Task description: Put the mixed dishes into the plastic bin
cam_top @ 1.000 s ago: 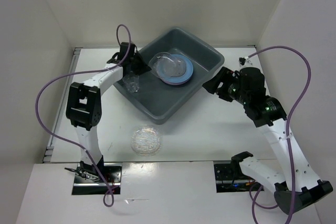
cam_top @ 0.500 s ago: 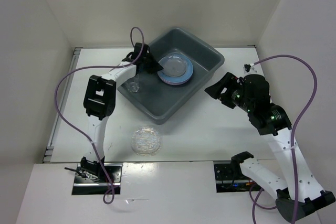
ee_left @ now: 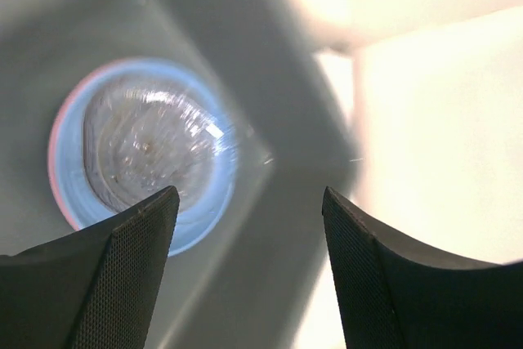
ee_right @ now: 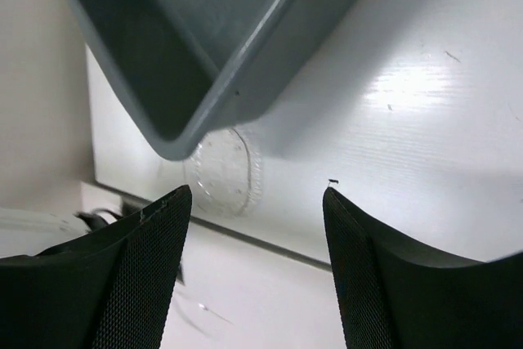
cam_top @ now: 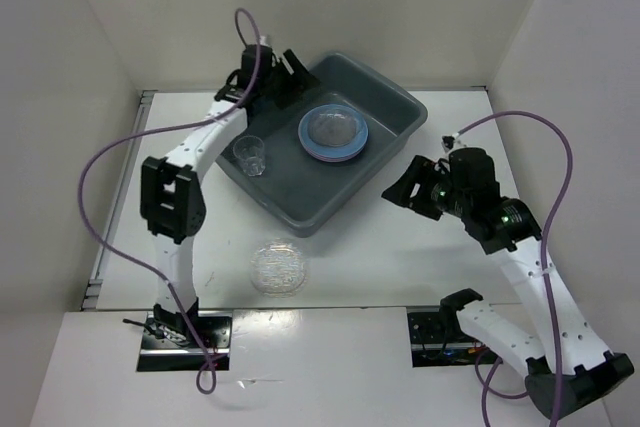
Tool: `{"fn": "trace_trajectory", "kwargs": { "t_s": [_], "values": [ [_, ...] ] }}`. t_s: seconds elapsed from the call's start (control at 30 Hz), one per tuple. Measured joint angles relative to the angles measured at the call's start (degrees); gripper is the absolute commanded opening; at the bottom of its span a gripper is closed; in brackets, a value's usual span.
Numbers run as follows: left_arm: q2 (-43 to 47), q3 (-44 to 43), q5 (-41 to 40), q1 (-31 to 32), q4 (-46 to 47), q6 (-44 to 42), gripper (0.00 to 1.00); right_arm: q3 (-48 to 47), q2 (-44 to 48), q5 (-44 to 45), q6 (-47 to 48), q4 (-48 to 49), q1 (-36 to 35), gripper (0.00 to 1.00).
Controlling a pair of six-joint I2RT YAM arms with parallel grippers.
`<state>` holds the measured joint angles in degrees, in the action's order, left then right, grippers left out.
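The dark grey plastic bin (cam_top: 388, 107) stands slantwise at the middle back. In it lies a blue plate (cam_top: 350, 147) over a pink-rimmed one, with a clear glass bowl (cam_top: 331, 127) resting on top. A small clear cup (cam_top: 250, 155) stands in the bin's left corner. My left gripper (cam_top: 298, 72) hangs open and empty over the bin's far-left rim; its wrist view shows the bowl on the blue plate (ee_left: 196, 218) below the open gripper (ee_left: 248, 198). A clear textured plate (cam_top: 279, 266) lies on the table in front of the bin. My right gripper (cam_top: 398, 192) is open, right of the bin.
White walls close in the table on the left, back and right. In the right wrist view the bin's near corner (ee_right: 176, 132) overhangs the clear textured plate (ee_right: 225, 171), with the open gripper (ee_right: 257, 194) above bare table. Purple cables loop off both arms.
My left gripper opened and let the clear glass bowl down onto the blue plate, then drew back toward the bin's far-left rim. The right arm sank slightly toward the table.
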<state>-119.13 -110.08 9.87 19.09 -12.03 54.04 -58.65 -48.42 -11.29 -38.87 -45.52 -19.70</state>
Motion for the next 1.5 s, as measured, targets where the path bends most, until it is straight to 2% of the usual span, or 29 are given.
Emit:
{"fn": "trace_trajectory", "kwargs": {
  "t_s": [0.17, 0.33, 0.53, 0.7, 1.07, 1.33, 1.5],
  "values": [
    [16.52, 6.29, -2.08, -3.23, 0.33, -2.14, 0.79, 0.09, -4.44, -1.51, 3.87, -2.34, -5.49, 0.69],
    [31.65, 18.73, -4.17, -7.54, 1.20, -3.34, 0.79, 2.19, -7.52, -2.32, 4.63, -2.38, -13.51, 0.66],
    [35.50, 30.88, -5.66, -9.33, -0.50, -3.34, 0.79, 10.10, -9.68, -2.45, -0.96, 0.11, -28.92, 0.66],
    [35.63, 35.39, -6.29, -9.92, -3.19, -3.34, 0.79, 15.63, -11.19, -1.38, -8.48, 7.08, -37.79, 0.66],
    [37.57, 36.61, -7.89, -9.97, -4.55, -5.07, 0.79, 32.22, -10.29, 8.70, -21.59, 27.82, -38.27, 0.65],
    [37.57, 37.03, -8.41, -10.43, -6.08, -6.54, 0.79, 48.81, 7.04, 16.96, -34.25, 41.27, -38.27, 0.61],
    [37.57, 37.29, -8.61, -10.47, -6.43, -7.45, 0.79, 56.15, 15.63, 18.23, -39.65, 41.97, -38.29, 0.61]
  ]
}}
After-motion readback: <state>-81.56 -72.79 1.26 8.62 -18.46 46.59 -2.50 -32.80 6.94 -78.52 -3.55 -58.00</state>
